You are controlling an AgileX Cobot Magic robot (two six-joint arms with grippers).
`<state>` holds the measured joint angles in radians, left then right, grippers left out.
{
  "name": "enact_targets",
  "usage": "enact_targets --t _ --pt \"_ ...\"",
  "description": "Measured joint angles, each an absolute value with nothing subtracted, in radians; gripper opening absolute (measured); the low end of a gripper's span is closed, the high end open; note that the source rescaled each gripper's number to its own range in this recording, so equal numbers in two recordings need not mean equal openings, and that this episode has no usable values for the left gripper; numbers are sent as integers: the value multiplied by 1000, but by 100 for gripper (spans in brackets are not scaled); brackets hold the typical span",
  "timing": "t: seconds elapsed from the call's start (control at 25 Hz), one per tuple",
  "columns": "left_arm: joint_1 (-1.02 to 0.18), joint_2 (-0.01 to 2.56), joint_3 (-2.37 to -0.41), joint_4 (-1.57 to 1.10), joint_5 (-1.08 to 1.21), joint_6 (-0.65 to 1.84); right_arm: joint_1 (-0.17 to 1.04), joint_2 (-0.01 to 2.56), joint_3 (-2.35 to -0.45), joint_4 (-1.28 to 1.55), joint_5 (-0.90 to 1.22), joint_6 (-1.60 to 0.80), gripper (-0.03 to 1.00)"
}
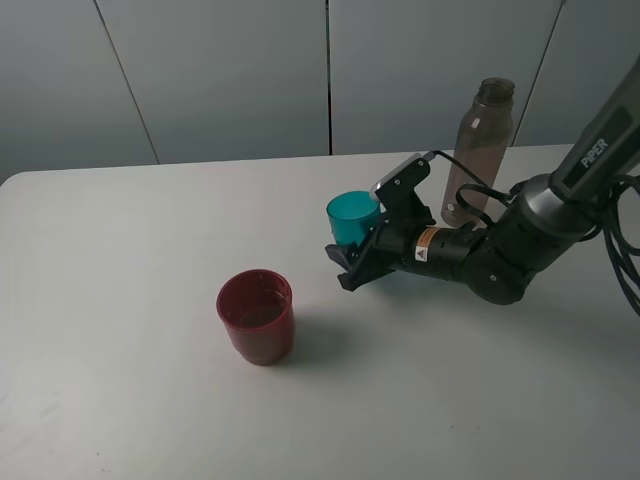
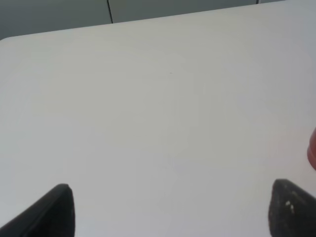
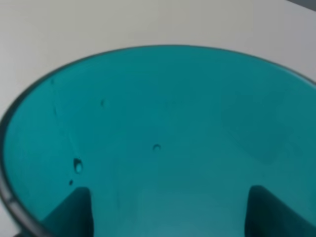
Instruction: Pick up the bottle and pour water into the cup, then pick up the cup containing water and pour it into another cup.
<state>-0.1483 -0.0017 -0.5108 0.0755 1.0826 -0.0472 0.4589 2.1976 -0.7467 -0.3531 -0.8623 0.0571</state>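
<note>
You had a bare white surface (image 2: 158, 123) filling nearly the whole frame. The left gripper's (image 2: 170, 210) two dark fingertips (image 2: 54, 212) poked in at the lower left and lower right corners, set wide apart with nothing between them. A sliver of the dark red cup (image 2: 312, 150) showed at the right edge. Along the top ran a grey wall (image 2: 54, 15) with a dark vertical seam.

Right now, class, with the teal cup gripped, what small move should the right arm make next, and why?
Probably set the teal cup down on the table and let it go. The right end effector is shut on it beside the bottle, while the red cup stands apart, nearer the camera, so pouring from here would miss.
</note>
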Motion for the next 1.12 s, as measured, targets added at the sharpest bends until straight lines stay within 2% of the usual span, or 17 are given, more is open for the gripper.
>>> enact_targets --t 0.2,0.24,0.36,0.4,0.44,0.52,0.84,1.04,1.12 --pt "-148 -2 -511 75 1083 -47 459 2203 -749 -353 -864 57 2" --pt "-148 -2 -511 75 1083 -47 459 2203 -749 -353 -864 57 8" --pt "-148 -2 -511 75 1083 -47 459 2203 -749 -360 -862 55 73" --pt "-148 -2 -511 75 1083 -47 459 2200 -749 -364 -858 55 90" --pt "-148 -2 -511 75 1083 -47 459 2188 -749 -370 -850 55 96" --pt "-148 -2 -511 75 1083 -47 459 2149 -749 -378 -830 44 99" --pt "-148 -2 -511 75 1083 -47 459 1928 -751 -382 -674 115 99" --pt "-148 -2 -511 75 1083 -47 459 1720 -751 -433 -322 488 99" --pt "-148 -2 -511 75 1083 -47 459 1623 -751 -438 -145 567 99"
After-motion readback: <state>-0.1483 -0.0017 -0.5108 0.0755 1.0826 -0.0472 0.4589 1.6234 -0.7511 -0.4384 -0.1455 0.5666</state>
